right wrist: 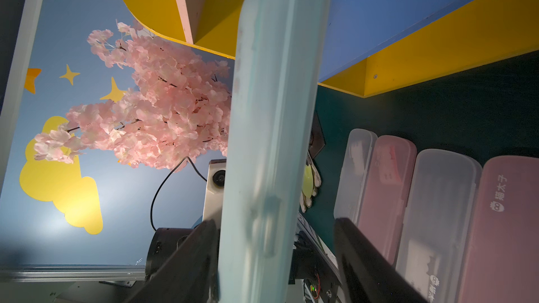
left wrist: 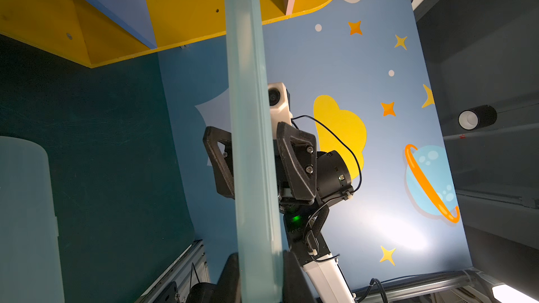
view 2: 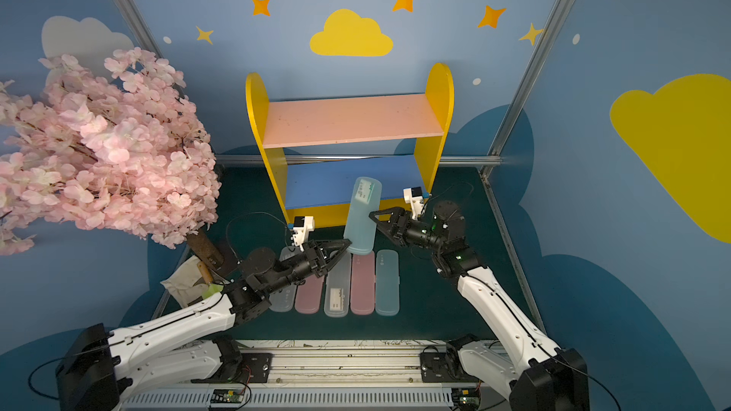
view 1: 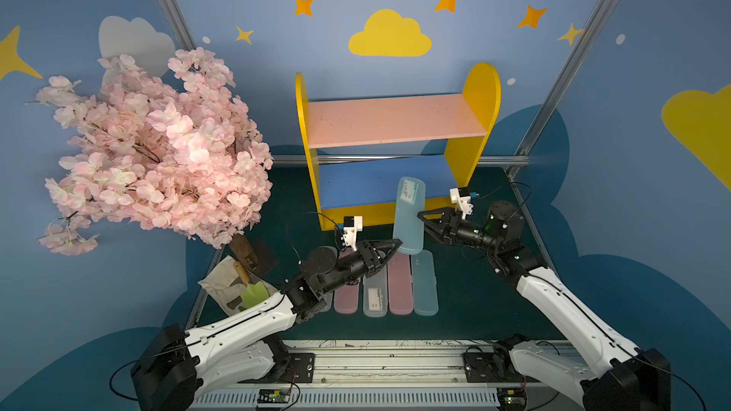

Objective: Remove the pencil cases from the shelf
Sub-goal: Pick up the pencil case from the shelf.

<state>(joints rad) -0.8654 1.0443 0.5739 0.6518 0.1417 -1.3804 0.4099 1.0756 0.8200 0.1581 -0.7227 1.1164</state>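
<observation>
Right wrist shows lettering (blurred from above) on pink case (right wrist: 507,228).

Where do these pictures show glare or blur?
In both top views, bright light washes out blossoms on the tree; in the left wrist view, a glare patch whitens the wall; in the right wrist view, the teal pencil case and the dark jaws look soft, being near the lens.

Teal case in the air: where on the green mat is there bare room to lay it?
Bare mat lies between the row's teal case and the right arm. Another strip runs between the shelf and the blossom tree. Left of the row is crowded: left arm, trowel bag.
</observation>
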